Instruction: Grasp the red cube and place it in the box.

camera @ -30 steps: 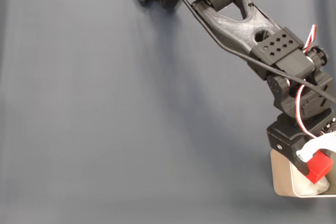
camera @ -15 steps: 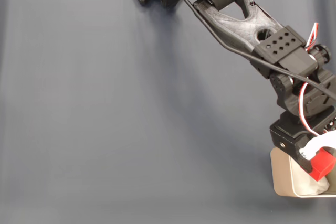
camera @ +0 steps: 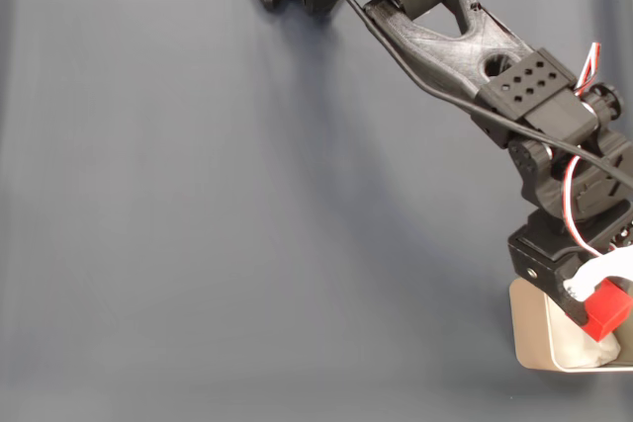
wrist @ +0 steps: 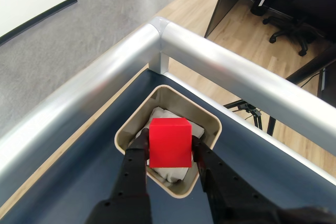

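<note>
The red cube (wrist: 169,142) is held up in the air, right above the box (wrist: 128,129). It is pinched between the two black fingers (wrist: 132,163) of the gripper (wrist: 169,150), one on each side face. In the fixed view the red cube (camera: 606,309) is also seen over the box (camera: 531,338), near the box's upper right part, and it is not yet inside.

The cube looks small, hard and light, so it can likely be lifted with little effort. Its faces are smooth, so it may slip if it is squeezed too softly. The best spots to hold it are two flat faces across from each other, near the middle, and that is how it is held here.

A white paper lining (wrist: 167,117) is seen inside the box, under the cube. A soft landing is likely when the cube is let go. A silver rail (wrist: 231,72) runs just beyond the box.
</note>
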You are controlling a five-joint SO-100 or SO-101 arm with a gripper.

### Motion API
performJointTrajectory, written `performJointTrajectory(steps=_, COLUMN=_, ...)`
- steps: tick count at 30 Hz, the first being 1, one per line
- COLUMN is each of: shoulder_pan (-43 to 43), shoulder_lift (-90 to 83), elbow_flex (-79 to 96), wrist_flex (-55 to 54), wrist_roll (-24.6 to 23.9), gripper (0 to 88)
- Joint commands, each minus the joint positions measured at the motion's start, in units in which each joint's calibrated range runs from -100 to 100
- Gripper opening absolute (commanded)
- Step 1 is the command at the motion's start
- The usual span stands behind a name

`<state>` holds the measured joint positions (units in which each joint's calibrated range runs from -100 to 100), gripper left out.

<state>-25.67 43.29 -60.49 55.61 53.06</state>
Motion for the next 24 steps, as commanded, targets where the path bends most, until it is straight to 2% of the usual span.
performJointTrajectory(steps=1, shoulder_pan=-0.1, shoulder_lift=-4.3, elbow_flex=-2.7, wrist_flex=-0.9, wrist_roll=-0.3, gripper=0.0)
performJointTrajectory(steps=3, shoulder_pan=-0.1, shoulder_lift=-4.4, elbow_flex=-2.7, wrist_flex=-1.2, wrist_roll=-0.6, gripper=1.8)
performJointTrajectory(steps=8, shoulder_pan=-0.2, shoulder_lift=-4.8, elbow_flex=-4.1, wrist_flex=0.3, wrist_roll=-0.6, gripper=28.4)
performJointTrajectory(steps=13, shoulder_pan=0.3, shoulder_lift=-5.5, elbow_flex=-4.8, wrist_flex=1.4, wrist_roll=-0.6, gripper=42.4)
performJointTrajectory(steps=16, shoulder_pan=0.5, shoulder_lift=-5.5, elbow_flex=-5.3, wrist_flex=1.4, wrist_roll=-0.6, gripper=46.5)
performJointTrajectory(steps=24, shoulder_pan=0.3, shoulder_lift=-5.4, elbow_flex=-5.9, wrist_flex=1.0, wrist_roll=-0.8, gripper=48.4)
